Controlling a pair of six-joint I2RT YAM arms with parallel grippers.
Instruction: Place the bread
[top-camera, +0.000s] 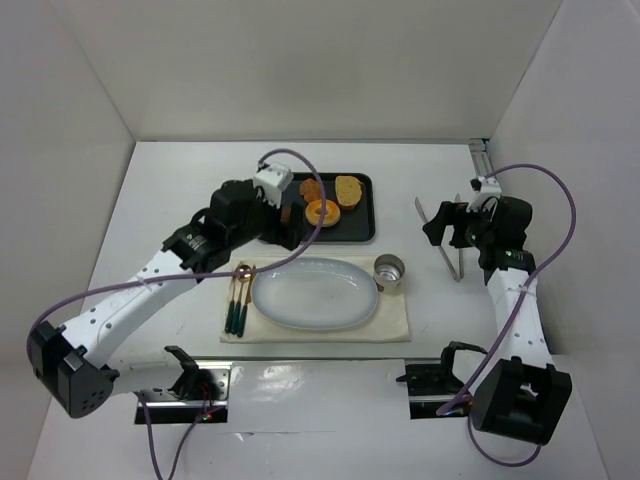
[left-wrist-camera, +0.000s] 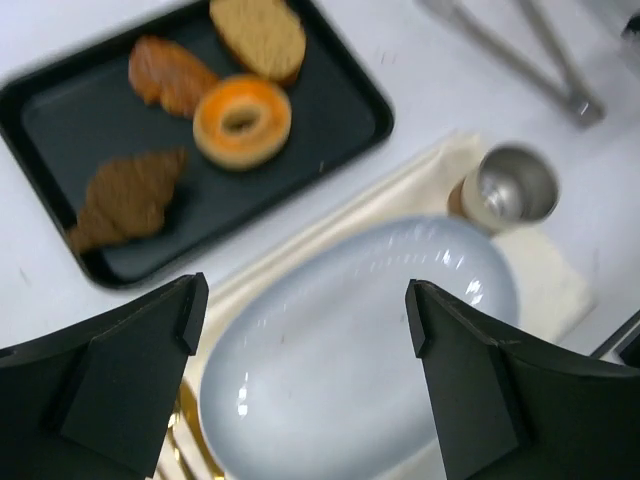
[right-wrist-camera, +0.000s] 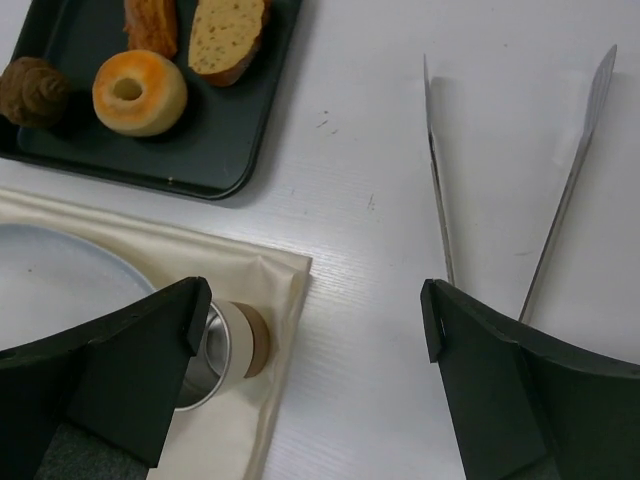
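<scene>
The bread (top-camera: 322, 212) is a golden orange ring lying in the black tray (top-camera: 362, 226), near its middle. It also shows in the left wrist view (left-wrist-camera: 242, 120) and the right wrist view (right-wrist-camera: 139, 92). My left gripper (top-camera: 289, 230) is open and empty, hovering at the tray's near left edge, just left of the bread. In its own view the left gripper (left-wrist-camera: 305, 305) is above the far part of the white oval plate (left-wrist-camera: 350, 340). My right gripper (top-camera: 445, 222) is open and empty over bare table, with its fingers well apart in its own view (right-wrist-camera: 315, 310).
The tray also holds a tan toast slice (left-wrist-camera: 260, 35), an orange-brown piece (left-wrist-camera: 170, 75) and a dark brown croissant (left-wrist-camera: 125, 195). The plate (top-camera: 315, 292) and a metal cup (top-camera: 390, 270) sit on a beige cloth (top-camera: 395, 322) with cutlery (top-camera: 238, 300). Metal tongs (top-camera: 450, 245) lie under the right gripper.
</scene>
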